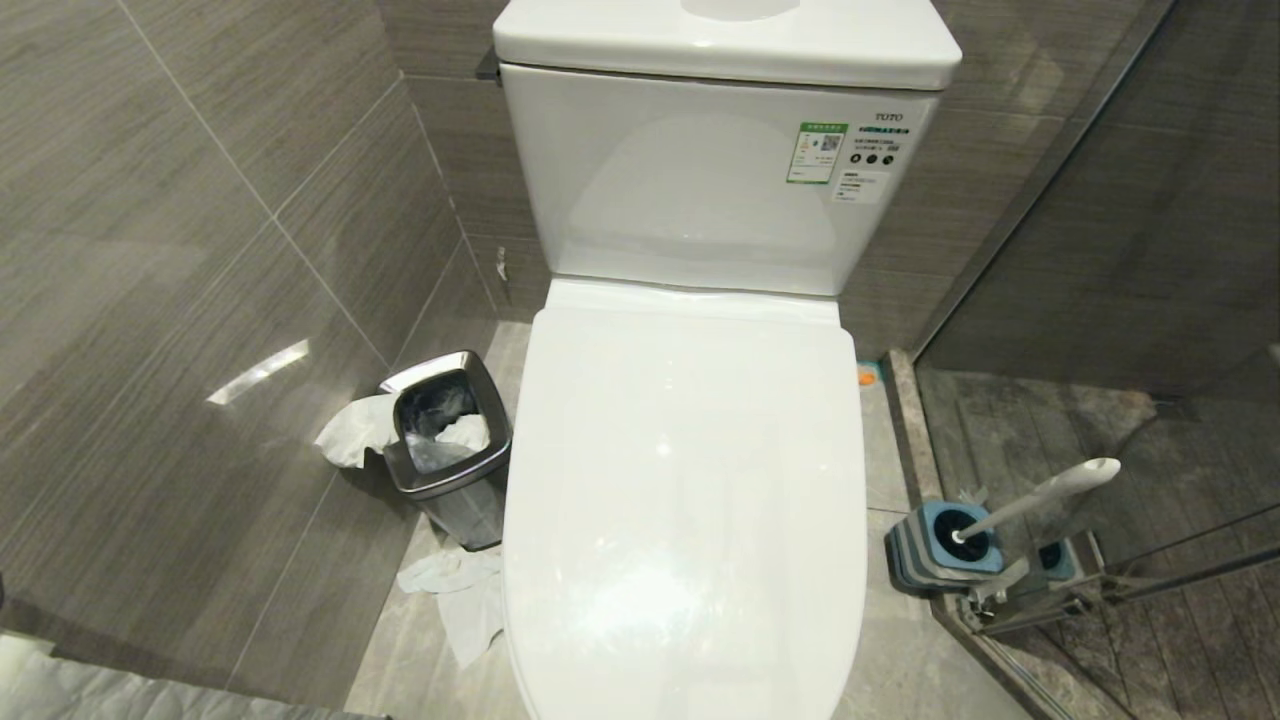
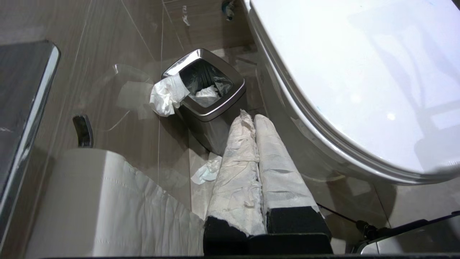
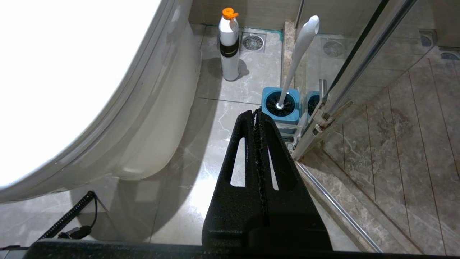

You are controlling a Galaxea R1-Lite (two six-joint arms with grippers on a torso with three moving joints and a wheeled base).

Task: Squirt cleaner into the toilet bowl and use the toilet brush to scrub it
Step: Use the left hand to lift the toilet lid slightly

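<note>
Lid down on toilet (image 1: 685, 480), nothing started.
Lift lid first; bottle (image 3: 229, 43) stands on floor right of bowl, brush (image 1: 1040, 500) in holder beside it. Left gripper (image 2: 251, 117) and right gripper (image 3: 256, 115) fingers pressed together, empty.

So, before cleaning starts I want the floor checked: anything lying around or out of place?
Yes. Crumpled tissue hangs over the bin rim, and more tissue lies on the floor between bin and toilet.

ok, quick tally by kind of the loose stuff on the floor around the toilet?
Steel bin: 1
Toilet brush in holder: 1
Cleaner bottle: 1
Tissue scraps on floor: 2
Total: 5
</note>
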